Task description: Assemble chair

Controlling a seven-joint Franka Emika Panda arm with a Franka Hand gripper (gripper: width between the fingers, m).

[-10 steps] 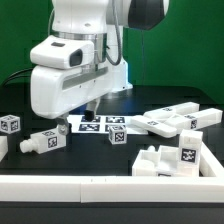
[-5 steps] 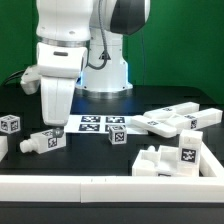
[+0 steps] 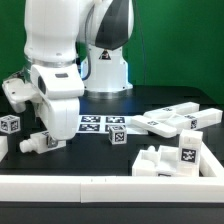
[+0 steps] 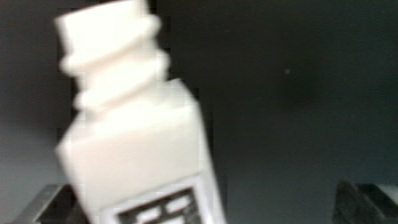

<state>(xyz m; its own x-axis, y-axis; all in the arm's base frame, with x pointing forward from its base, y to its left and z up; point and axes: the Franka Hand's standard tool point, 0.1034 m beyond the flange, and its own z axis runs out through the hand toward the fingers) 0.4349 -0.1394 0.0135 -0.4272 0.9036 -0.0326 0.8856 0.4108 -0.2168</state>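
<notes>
I am poising my pincer (image 4: 214, 203) astride the screw-ended peg (image 4: 128, 140) | jaws gaping wide, empty | next: squeezing it squarely

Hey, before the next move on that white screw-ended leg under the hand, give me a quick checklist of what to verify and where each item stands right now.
1. Hand open: ok, the jaws stand wide apart.
2. Screw-ended leg between the fingers: ok, as the wrist view shows.
3. Leg centred in the gap: not ok, it sits close to one finger.
4. Hand low enough to grip: ok, the fingers are down beside the leg.
5. Tagged cube clear of the hand: ok, it stands apart.
</notes>
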